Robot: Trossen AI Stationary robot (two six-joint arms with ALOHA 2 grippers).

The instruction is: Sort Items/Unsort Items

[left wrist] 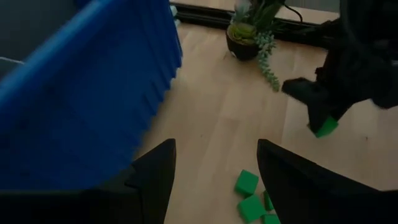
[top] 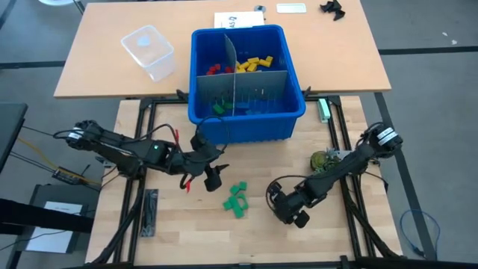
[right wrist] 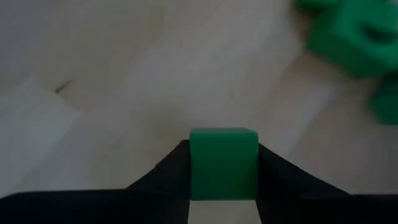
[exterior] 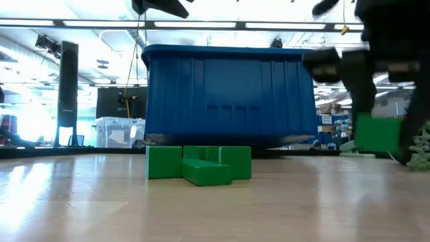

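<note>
End effector point(right wrist: 222, 163) pinches green block point(right wrist: 223, 163), angled tableward.

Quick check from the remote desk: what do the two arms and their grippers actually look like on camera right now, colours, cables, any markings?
Both arms are dark, nearly black, jointed links. The left arm shows a small green light on one link and red and black cables looping beside its wrist. The right arm has a white band near its outer end. The left gripper has two broad, dark, tapered fingers; the right gripper has matching black fingers.
</note>
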